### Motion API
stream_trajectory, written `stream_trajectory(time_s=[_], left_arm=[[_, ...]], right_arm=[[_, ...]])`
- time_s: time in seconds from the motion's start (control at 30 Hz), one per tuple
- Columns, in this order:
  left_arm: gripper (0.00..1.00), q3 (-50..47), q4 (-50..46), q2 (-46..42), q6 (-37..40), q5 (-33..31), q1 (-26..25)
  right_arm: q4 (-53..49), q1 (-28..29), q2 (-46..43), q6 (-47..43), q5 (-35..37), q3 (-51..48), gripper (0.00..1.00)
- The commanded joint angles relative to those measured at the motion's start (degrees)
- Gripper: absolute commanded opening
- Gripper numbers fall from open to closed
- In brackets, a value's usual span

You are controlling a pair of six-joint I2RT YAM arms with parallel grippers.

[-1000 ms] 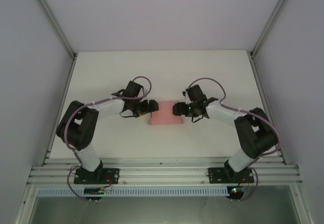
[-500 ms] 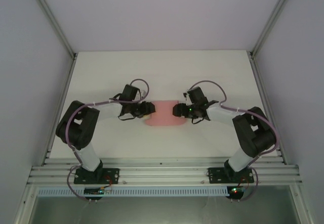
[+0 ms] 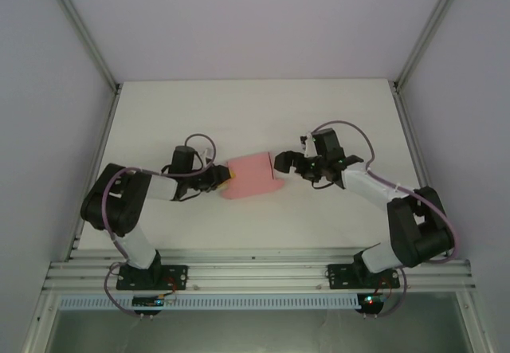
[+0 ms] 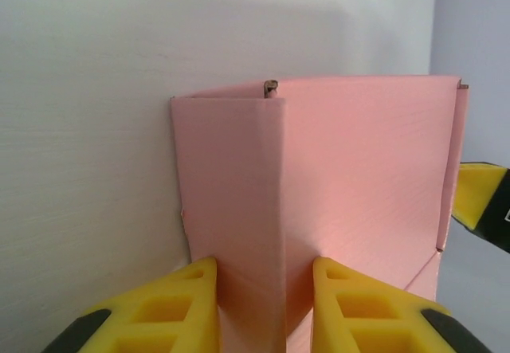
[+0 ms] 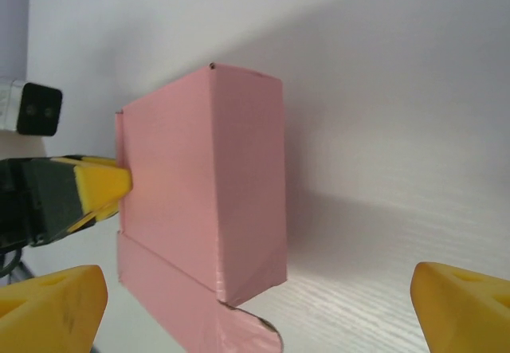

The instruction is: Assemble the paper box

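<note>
item: paper box (image 3: 253,176), salmon-pink card, part-folded, turned slightly on the table (image 3: 159,114), between both claws.
left gripper (image 4: 264,289): clenched on the box's nearest creased corner; arm stretched low.
right gripper (image 3: 284,162): released, fingers spread wide, box just ahead.
handling: keep the pinch firm; bring the right fingers in square on the far panel, or the card may buckle.

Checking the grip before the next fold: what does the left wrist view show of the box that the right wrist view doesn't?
Left wrist: the left gripper closed on a folded corner of the paper box. Right wrist: the right gripper spread wide, and a rounded tab at the box's lower end. Both: the folded pink box, with the opposite gripper's yellow fingertip at its side.
</note>
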Motion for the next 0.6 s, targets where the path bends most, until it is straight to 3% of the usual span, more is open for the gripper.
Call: stream_trajectory(time_s=[0.0, 0.3, 0.43, 0.5, 0.57], left_arm=[[0.22, -1.58, 12.05, 1.65, -2.45, 5.57, -0.01], [0.21, -2.06, 16.21, 4.49, -1.6, 9.65, 0.7], [0.22, -1.09, 13.62, 4.96, -0.36, 9.61, 0.7], [0.22, -0.79, 14.51, 5.12, -0.46, 9.95, 0.7], [0.22, -0.22, 15.25, 5.14, -0.58, 10.9, 0.7]], right_arm=[[-0.97, -0.46, 3.05, 1.12, -6.21, 2.07, 0.99], [5.48, -0.03, 11.68, 2.86, -13.42, 4.78, 0.97], [9.08, 0.36, 13.02, 4.63, -15.91, 4.99, 0.73], [11.79, 0.72, 12.92, 6.11, -17.5, 4.38, 0.69], [13.39, 0.79, 12.52, 7.92, -18.46, 3.84, 0.58]])
